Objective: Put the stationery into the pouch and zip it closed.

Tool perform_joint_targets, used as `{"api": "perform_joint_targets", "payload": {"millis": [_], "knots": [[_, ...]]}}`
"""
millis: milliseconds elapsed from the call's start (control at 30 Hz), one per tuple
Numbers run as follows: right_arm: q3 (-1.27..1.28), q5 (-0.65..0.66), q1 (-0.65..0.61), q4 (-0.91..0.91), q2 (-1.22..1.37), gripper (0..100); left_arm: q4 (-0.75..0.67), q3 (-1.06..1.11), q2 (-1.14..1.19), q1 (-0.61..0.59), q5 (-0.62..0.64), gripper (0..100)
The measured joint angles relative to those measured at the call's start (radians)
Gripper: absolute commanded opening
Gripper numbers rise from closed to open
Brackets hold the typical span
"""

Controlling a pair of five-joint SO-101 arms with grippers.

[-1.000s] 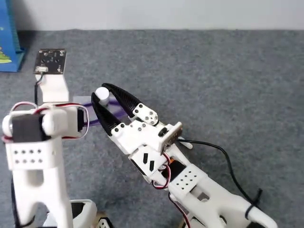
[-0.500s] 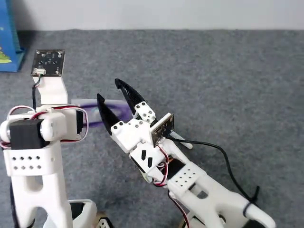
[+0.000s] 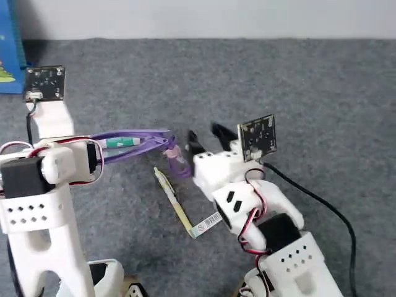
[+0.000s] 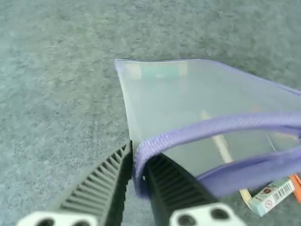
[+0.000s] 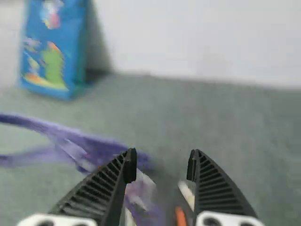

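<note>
One pen [image 3: 175, 204] is lying loose; left gripper [image 4: 137, 155] is pinching the pouch [image 4: 188, 103]; right gripper [image 5: 162, 162], part open, is in the air to the right of it.

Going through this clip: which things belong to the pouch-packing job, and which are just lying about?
Job:
- clear pouch, its purple edge held by the left gripper
- green-labelled stick inside it
- yellow pencil lying outside it
- right gripper, open

Lying about:
- blue box by the wall
</note>
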Motion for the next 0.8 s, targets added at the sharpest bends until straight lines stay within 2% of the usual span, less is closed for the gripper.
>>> {"api": "perform_joint_targets", "payload": {"millis": [133,333,633,800], "knots": [[0.0,0.008,0.074,0.15,0.048,16.5,0.0,0.0,0.0,-0.026,0.0,1],[-0.003,0.098,0.114,0.166,0.293,16.5,0.0,0.0,0.0,-0.043,0.0,1],[-0.224,0.126,0.077,0.015,0.786,16.5,0.0,0.032,-0.012,-0.046,0.0,1],[-0.405,0.135,0.044,-0.009,1.054,16.5,0.0,0.034,-0.015,-0.046,0.0,1]]}}
